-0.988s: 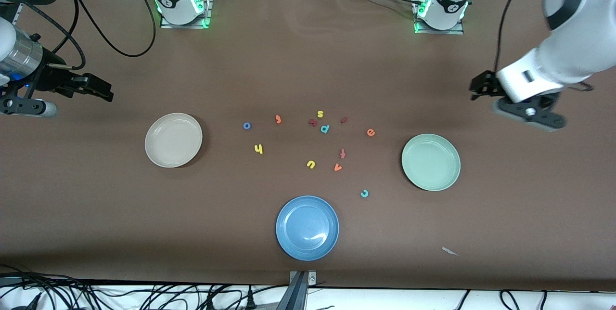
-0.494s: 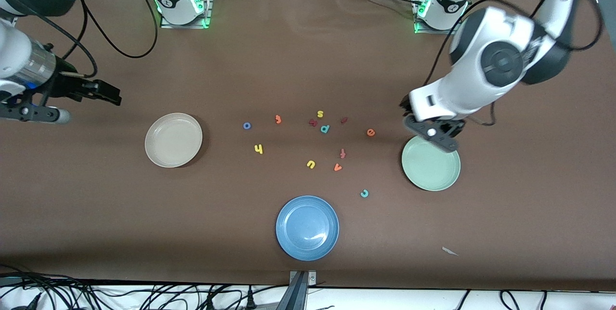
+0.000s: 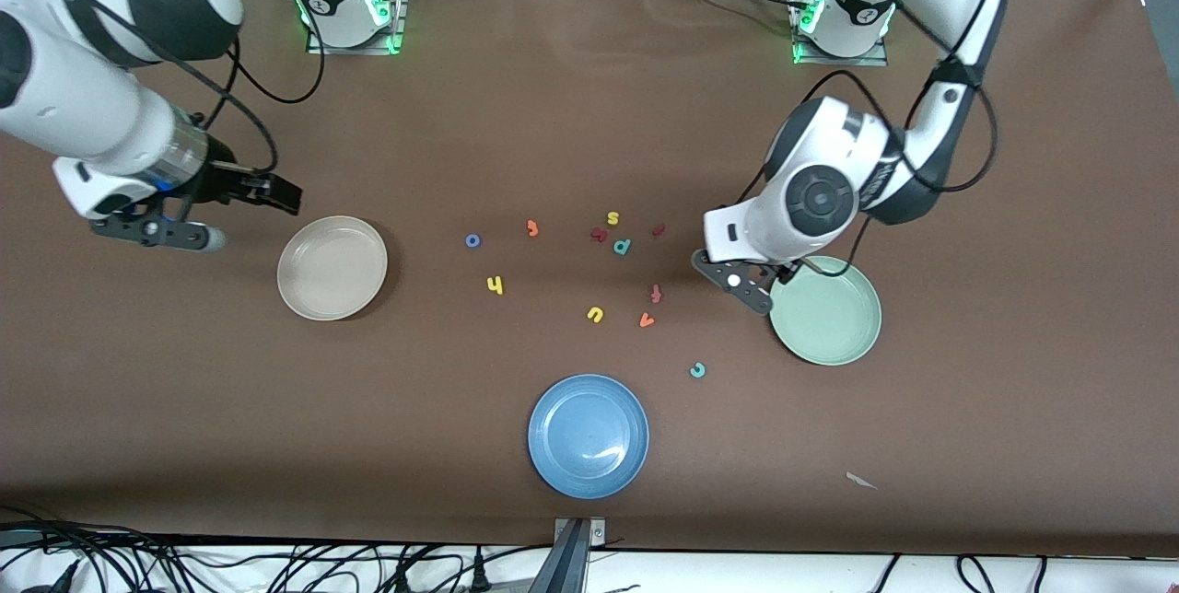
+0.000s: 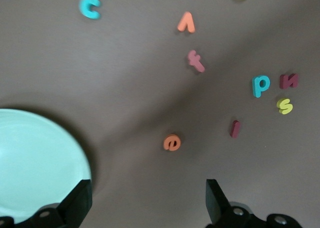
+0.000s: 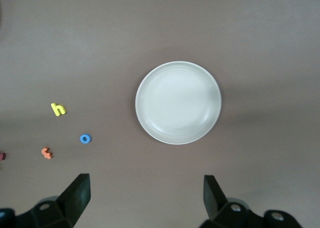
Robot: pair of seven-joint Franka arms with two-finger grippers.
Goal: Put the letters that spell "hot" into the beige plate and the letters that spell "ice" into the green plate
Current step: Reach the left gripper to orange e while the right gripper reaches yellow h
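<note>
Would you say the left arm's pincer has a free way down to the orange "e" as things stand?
Probably yes: the left pincer hangs open above the orange "e", which lies alone on bare table beside the green plate, nothing covering it.

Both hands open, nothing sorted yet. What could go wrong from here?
1. The left hand hovers near the orange e, beside the green plate; a careless descent might clip the rim.
2. The maroon i lies close to the teal p, so a wrong pick seems possible.
</note>
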